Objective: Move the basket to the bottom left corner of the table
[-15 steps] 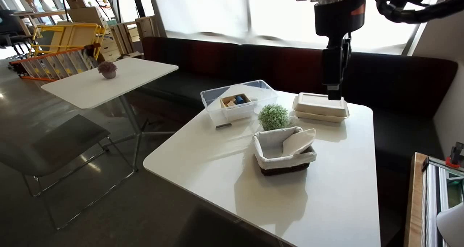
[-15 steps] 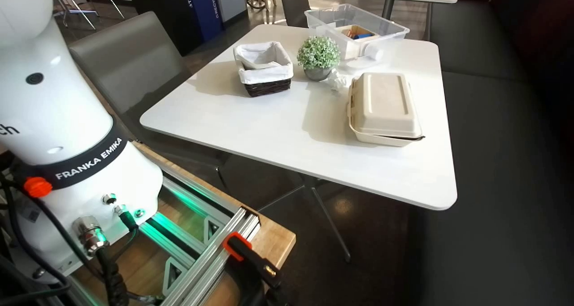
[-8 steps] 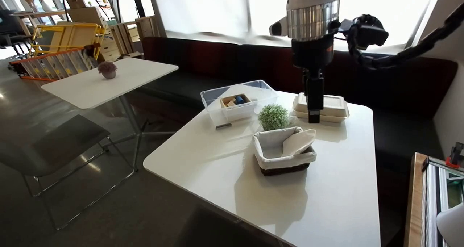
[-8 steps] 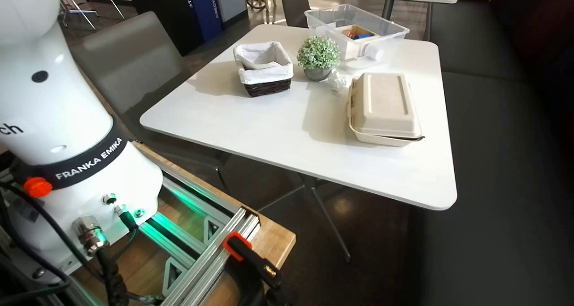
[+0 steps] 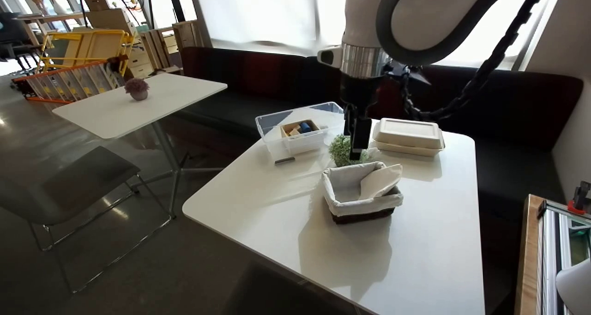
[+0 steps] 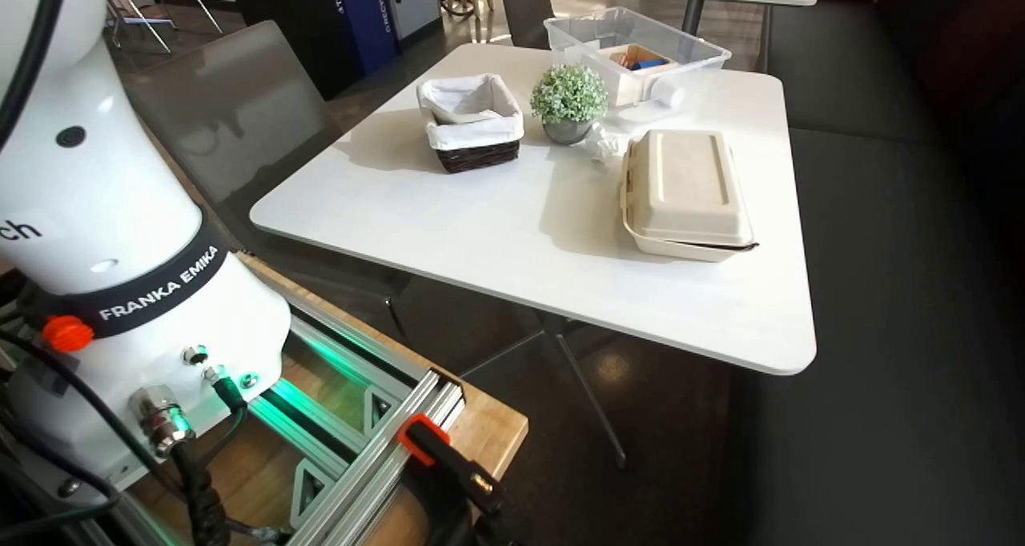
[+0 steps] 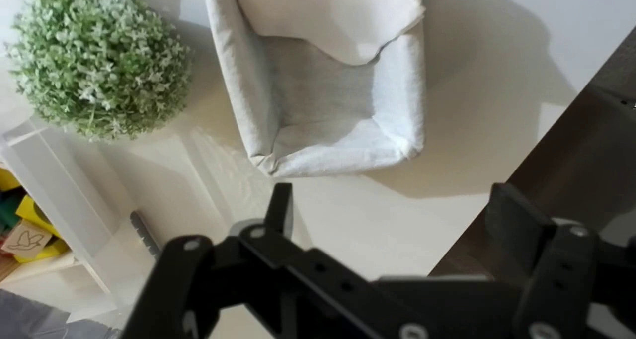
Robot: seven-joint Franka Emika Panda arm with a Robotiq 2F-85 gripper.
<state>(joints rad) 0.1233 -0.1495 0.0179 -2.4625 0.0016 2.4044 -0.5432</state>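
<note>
Hovering over the table (image 6: 448, 234), my end effector (image 7: 391, 200) spread wide, nothing held; presumably wide to straddle a wall of the basket (image 6: 476, 136). It sits upright toward the edge by the grey chair (image 6: 232, 106), away from the corners, so not delivered yet. Cloth (image 7: 333, 16) fills its far end; bare end nearest me looks graspable. Potted plant (image 7: 102, 63) near, could get bumped.

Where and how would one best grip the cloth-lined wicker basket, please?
Probably at the rim of the wicker basket, on the side away from the potted plant, near the end without the cream napkin-like piece. Come from above, one finger inside, one outside: the basket stands upright and open, that thin stretch is unobstructed, and the gripper is open crosswise to it.
</note>
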